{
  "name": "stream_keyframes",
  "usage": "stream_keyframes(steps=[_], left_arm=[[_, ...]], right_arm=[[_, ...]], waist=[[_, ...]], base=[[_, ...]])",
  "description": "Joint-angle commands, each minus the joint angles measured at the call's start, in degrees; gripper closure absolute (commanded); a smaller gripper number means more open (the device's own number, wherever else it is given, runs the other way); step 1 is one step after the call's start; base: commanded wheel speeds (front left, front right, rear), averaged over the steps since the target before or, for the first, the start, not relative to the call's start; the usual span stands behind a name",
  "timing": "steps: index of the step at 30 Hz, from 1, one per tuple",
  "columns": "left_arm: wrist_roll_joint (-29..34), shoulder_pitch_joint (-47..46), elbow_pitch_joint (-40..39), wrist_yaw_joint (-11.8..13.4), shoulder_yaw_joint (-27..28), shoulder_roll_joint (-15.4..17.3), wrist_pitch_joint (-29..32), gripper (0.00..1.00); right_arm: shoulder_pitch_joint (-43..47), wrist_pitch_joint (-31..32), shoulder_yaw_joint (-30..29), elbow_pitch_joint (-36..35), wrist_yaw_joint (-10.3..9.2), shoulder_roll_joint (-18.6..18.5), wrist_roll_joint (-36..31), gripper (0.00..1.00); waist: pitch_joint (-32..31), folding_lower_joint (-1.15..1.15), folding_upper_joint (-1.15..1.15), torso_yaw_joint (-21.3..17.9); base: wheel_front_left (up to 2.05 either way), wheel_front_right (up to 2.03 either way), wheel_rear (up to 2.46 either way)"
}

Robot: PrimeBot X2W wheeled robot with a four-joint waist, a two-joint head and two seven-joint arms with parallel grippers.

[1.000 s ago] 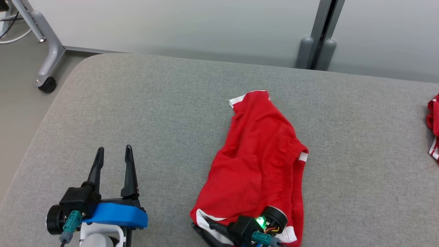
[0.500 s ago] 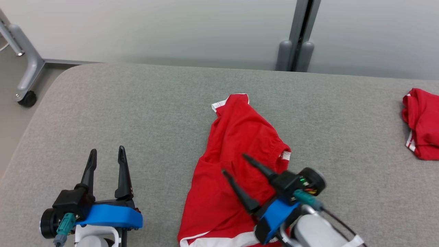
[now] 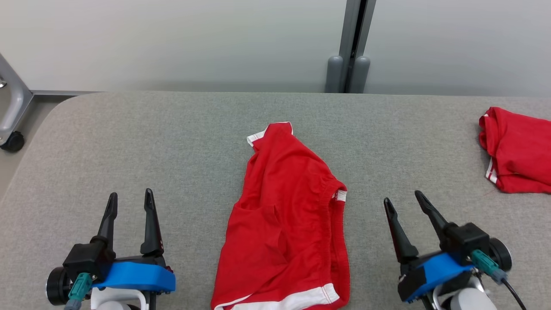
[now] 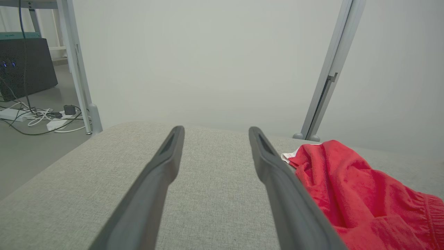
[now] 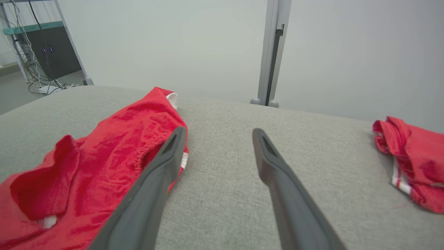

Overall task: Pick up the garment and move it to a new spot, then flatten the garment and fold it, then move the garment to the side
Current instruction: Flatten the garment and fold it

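Head view, from the left: a black caster [image 3: 12,141] stands just off the rounded corner of the grey fabric-covered table [image 3: 172,137]. The left gripper [image 3: 130,193] is over bare fabric near the front edge, fingers spread wide and holding nothing. The red garment [image 3: 284,215] lies rumpled mid-table with its white-trimmed hem toward the robot, between the grippers and touching neither. Behind the table a grey post [image 3: 351,43] rises against the pale wall [image 3: 172,38]. The right gripper [image 3: 402,197] is likewise wide and empty. A second red garment [image 3: 516,150] lies bunched at the far right.
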Motion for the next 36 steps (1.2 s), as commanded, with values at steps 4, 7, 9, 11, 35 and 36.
stream_keyframes(steps=[4,7,9,11,35,36], left_arm=[[0.3,0.2,-0.3,-0.1,-0.3,-0.1,-0.3,0.00],[0.2,-0.2,-0.2,-0.2,-0.3,-0.1,-0.3,0.00],[0.2,-0.5,-0.1,-0.2,-0.4,-0.1,-0.3,0.00],[0.2,-0.7,-0.1,-0.2,-0.5,-0.1,-0.3,0.00],[-2.6,-3.9,0.5,1.3,-5.7,-0.1,-0.2,0.00],[-2.6,-3.8,0.6,1.2,-5.8,-0.1,-0.2,0.00]], right_arm=[[3.4,1.0,-1.4,-2.6,0.01,0.9,-1.0,0.00],[4.4,1.8,-1.4,-4.2,0.01,1.2,-1.2,0.00],[4.2,2.5,-1.1,-5.0,0.01,1.3,-1.3,0.00],[3.1,3.0,-0.5,-5.5,0.01,1.4,-1.5,0.00],[-18.6,1.5,1.4,34.2,0.01,1.3,-7.6,0.00],[-19.0,1.3,1.6,35.0,0.01,1.3,-7.4,0.04]], waist=[[0.1,0.00,0.00,-0.6],[0.3,0.00,0.00,-0.8],[0.4,0.00,0.00,-0.9],[0.5,0.00,0.00,-0.8],[4.8,0.00,0.00,8.3],[4.8,0.00,0.00,8.2]], base=[[0.00,0.00,0.00],[0.00,0.00,0.00],[0.00,0.00,0.00],[0.00,0.00,0.00],[0.00,0.00,0.00],[0.00,0.00,0.00]])
